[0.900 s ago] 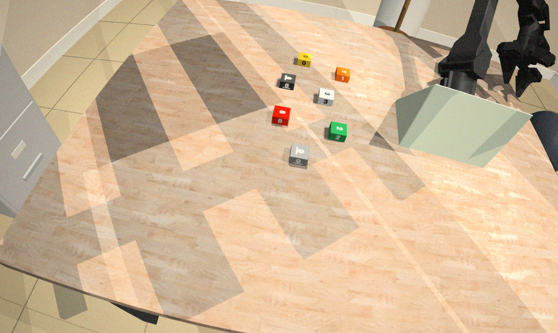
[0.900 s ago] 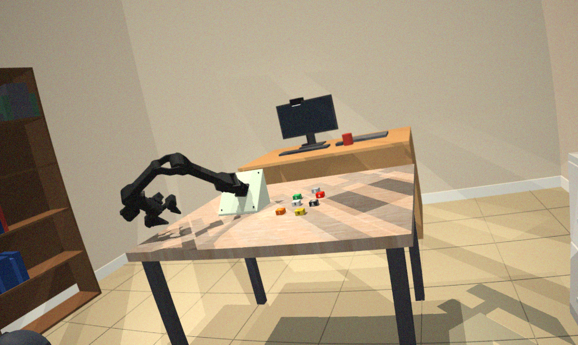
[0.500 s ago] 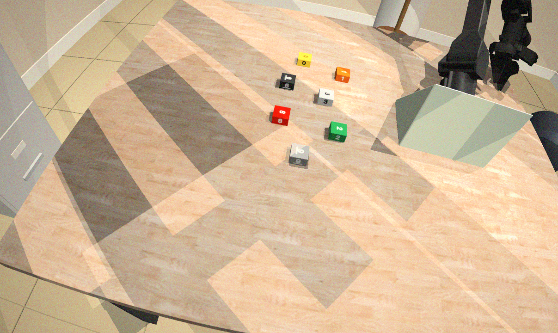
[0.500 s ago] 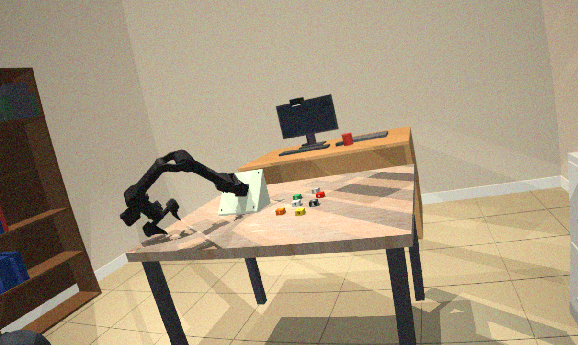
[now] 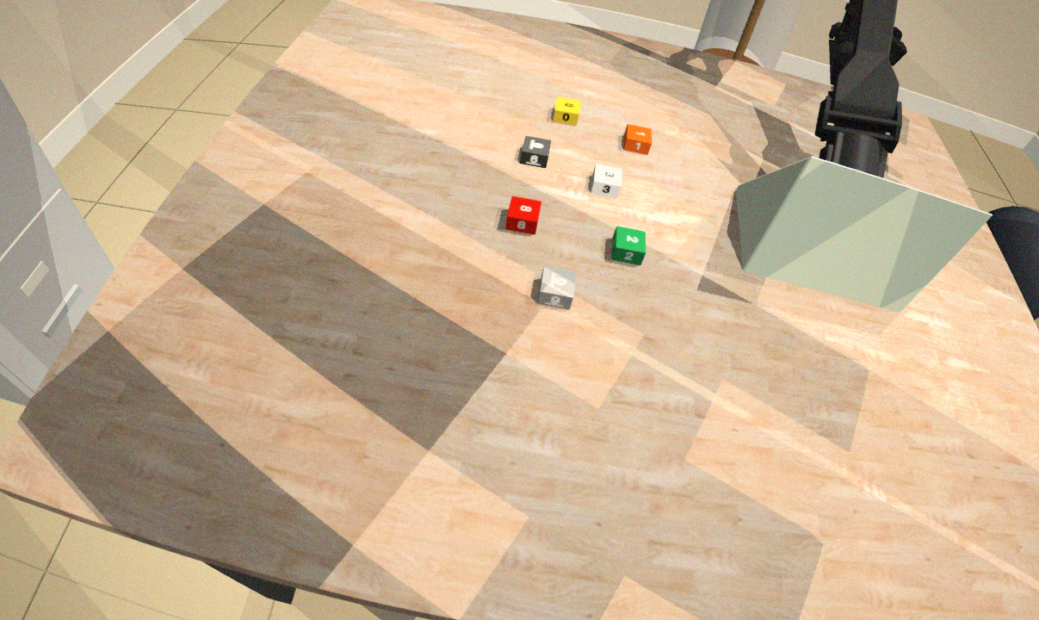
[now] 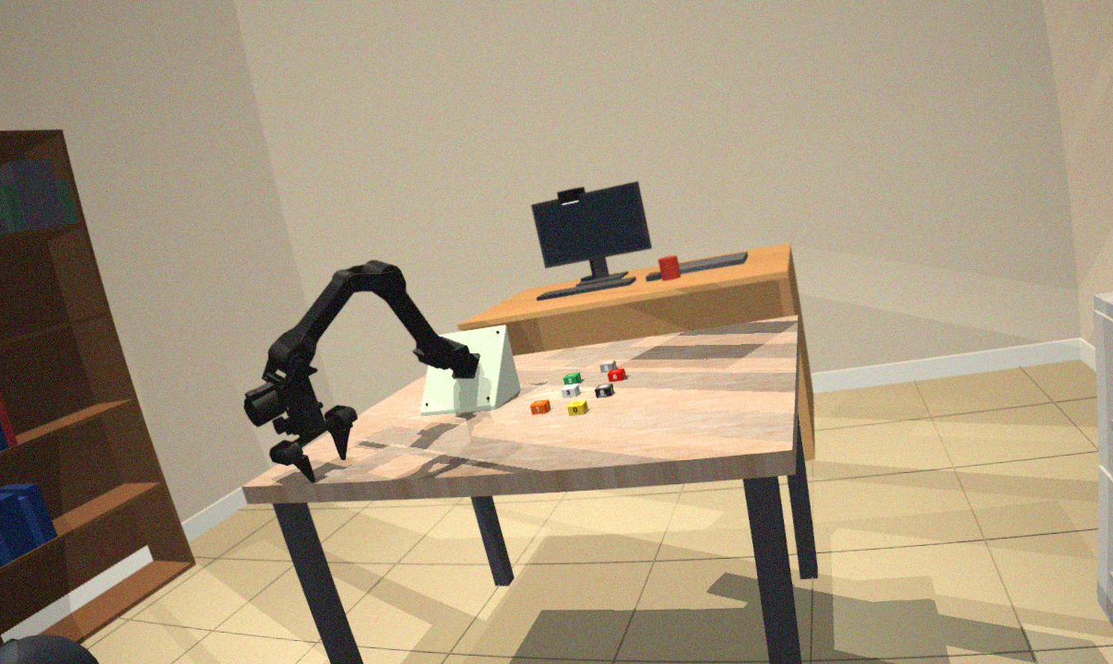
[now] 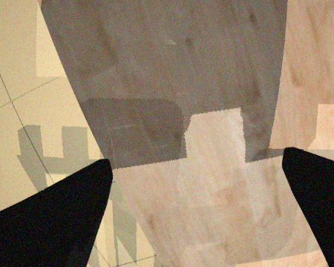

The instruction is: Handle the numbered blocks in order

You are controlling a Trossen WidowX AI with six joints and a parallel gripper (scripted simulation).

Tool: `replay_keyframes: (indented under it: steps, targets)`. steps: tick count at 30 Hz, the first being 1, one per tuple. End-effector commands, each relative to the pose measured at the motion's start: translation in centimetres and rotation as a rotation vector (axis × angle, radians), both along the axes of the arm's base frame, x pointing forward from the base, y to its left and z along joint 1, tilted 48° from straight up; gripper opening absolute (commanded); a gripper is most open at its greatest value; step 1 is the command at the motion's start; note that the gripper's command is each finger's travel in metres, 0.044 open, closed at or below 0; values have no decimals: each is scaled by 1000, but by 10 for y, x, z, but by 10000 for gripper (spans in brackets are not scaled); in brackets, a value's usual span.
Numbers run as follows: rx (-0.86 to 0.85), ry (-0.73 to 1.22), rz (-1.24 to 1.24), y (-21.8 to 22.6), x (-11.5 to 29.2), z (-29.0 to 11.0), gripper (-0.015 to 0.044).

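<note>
Several numbered blocks sit in a cluster on the wooden table [image 5: 353, 400] [image 6: 692, 429]: yellow 0 [image 5: 565, 111] [image 6: 577, 407], orange 1 [image 5: 637, 139] [image 6: 539, 406], green 2 [image 5: 629, 245] [image 6: 572, 378], white 3 [image 5: 606, 180] [image 6: 571, 390], dark 6 [image 5: 534, 152] [image 6: 603, 390], red 8 [image 5: 523, 214] [image 6: 616, 374] and grey 9 [image 5: 555, 288] [image 6: 608, 365]. My gripper [image 6: 322, 462] [image 7: 197, 163] is open and empty. It points down just above the table's corner, far from the blocks, on the other side of the pale green panel. The top view shows only the arm [image 5: 862, 84].
A pale green wedge-shaped panel [image 5: 854, 231] [image 6: 485, 371] stands on the table beside the blocks, with the arm's base mounted on it. The table edge and floor show under the fingers in the wrist view. A desk with a monitor [image 6: 590, 224] stands behind, a bookshelf [image 6: 40, 396] to the left.
</note>
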State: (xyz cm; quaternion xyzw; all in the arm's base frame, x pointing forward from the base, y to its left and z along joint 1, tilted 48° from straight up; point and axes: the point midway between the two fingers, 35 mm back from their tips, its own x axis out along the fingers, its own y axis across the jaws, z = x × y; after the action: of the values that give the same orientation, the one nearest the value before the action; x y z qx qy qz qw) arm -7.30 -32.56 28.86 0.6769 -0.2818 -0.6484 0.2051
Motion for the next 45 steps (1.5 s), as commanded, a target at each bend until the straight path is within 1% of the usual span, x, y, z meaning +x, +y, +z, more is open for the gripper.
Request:
replay_keyframes:
  steps: [1, 9, 11, 14, 20, 24, 29, 34, 40, 45]
  targets:
    - [-135, -1, 90, -15, 40, 34, 400]
    - [-206, 88, 289, -17, 104, 48, 400]
    - [-199, 114, 373, -15, 125, 42, 400]
    - [-191, 168, 541, -6, 168, 30, 400]
    - [-194, 283, 885, 28, 250, 5, 400]
    - [-117, 417, 1073, 57, 281, -28, 400]
    - [-26, 620, 1313, 99, 308, -66, 400]
    - [40, 855, 1558, 144, 322, -99, 400]
    - [88, 1192, 1847, 193, 327, -129, 400]
    - [88, 1495, 2063, 231, 324, -144, 400]
